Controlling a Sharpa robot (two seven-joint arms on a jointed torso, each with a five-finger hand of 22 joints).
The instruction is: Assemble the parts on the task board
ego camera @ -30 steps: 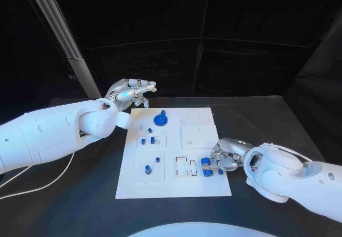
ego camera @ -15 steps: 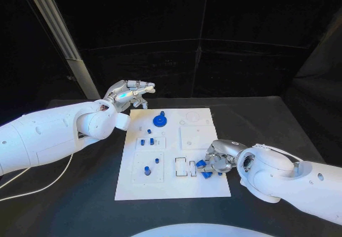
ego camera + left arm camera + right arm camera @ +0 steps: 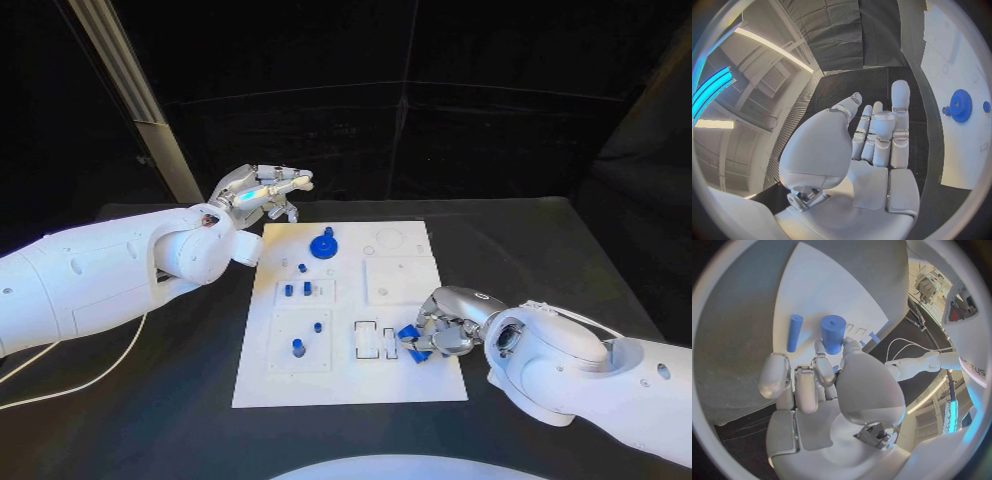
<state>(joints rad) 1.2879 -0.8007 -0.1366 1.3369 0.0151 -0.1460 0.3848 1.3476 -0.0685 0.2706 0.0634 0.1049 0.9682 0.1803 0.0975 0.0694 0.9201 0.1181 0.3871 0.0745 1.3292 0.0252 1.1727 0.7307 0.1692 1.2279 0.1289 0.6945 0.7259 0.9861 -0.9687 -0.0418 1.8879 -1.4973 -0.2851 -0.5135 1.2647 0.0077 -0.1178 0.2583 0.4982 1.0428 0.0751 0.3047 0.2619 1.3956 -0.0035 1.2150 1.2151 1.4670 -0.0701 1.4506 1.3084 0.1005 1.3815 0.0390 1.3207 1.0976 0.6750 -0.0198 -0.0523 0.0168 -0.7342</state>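
Two silver hands: right hand point(image 3: 440, 331) grips a blue cylinder part point(image 3: 834, 333) over the white board's point(image 3: 404, 385) lower right; left hand point(image 3: 261, 190), upper left, holds nothing, fingers apart.

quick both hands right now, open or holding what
Left hand: open, holding nothing, raised off the far left corner of the board.
Right hand: pinching a blue cylinder over the board's near right part.

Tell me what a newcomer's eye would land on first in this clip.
The white task board in the middle of the black table, dotted with small blue parts, the blue gear near its far end. At its near right edge the right hand grips a thick blue cylinder; the left hand hovers, holding nothing, off the far left corner.
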